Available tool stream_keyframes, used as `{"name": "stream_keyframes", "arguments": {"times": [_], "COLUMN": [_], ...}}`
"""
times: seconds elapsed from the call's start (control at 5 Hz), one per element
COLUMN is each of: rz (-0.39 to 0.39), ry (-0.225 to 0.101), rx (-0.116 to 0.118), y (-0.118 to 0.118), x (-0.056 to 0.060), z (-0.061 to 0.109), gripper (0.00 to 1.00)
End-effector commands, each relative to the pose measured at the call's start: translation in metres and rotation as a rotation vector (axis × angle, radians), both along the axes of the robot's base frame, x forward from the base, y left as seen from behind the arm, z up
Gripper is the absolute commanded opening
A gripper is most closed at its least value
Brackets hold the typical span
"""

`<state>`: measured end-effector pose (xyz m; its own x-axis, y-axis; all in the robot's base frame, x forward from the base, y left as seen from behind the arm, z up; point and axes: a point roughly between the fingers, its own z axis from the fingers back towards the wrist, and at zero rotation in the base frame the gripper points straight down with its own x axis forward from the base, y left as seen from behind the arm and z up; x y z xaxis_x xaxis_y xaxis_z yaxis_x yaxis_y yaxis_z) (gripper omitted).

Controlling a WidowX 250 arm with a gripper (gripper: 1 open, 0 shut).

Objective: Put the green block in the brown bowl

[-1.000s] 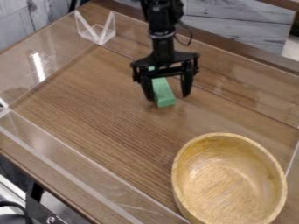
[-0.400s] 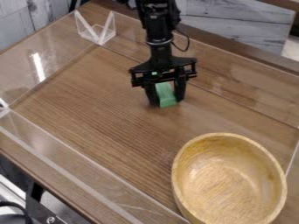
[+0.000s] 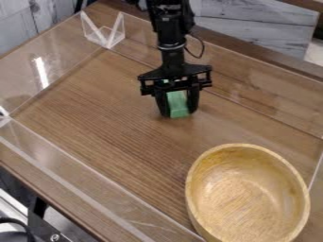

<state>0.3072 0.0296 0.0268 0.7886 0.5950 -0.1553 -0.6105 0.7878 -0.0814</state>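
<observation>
- Where the wooden table stretches back, a black robot gripper (image 3: 177, 101) reaches down, its fingers closed in on the green block (image 3: 179, 104), pinching it by the sides.
- The block sits beyond the brown bowl (image 3: 247, 195), well apart from it, with bare tabletop (image 3: 139, 151) and nothing standing between them.
- The bowl, round and pale, is at the near right.
- A clear, angular object (image 3: 104, 30) stands at the far left.
- Grey boards (image 3: 259, 26) lie past the far edge.

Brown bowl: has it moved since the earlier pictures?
No, the brown bowl sits where it did, judged against the table edge running beside it.
</observation>
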Motion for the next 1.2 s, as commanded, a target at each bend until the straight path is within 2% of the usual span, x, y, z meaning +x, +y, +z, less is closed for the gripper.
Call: {"name": "stream_keyframes", "arguments": {"times": [0.0,0.4,0.8,1.0], "rz": [-0.043,-0.124,-0.290,-0.390], "ry": [-0.037,-0.009,-0.015,-0.028], "rx": [0.010,0.003,-0.023,-0.039], "y": [-0.003,-0.011,-0.031,-0.055], "x": [0.002,-0.008,-0.020,-0.038], "z": [0.019,0.033,0.062,0.080], "gripper": [0.00,0.00,0.00,0.00]}}
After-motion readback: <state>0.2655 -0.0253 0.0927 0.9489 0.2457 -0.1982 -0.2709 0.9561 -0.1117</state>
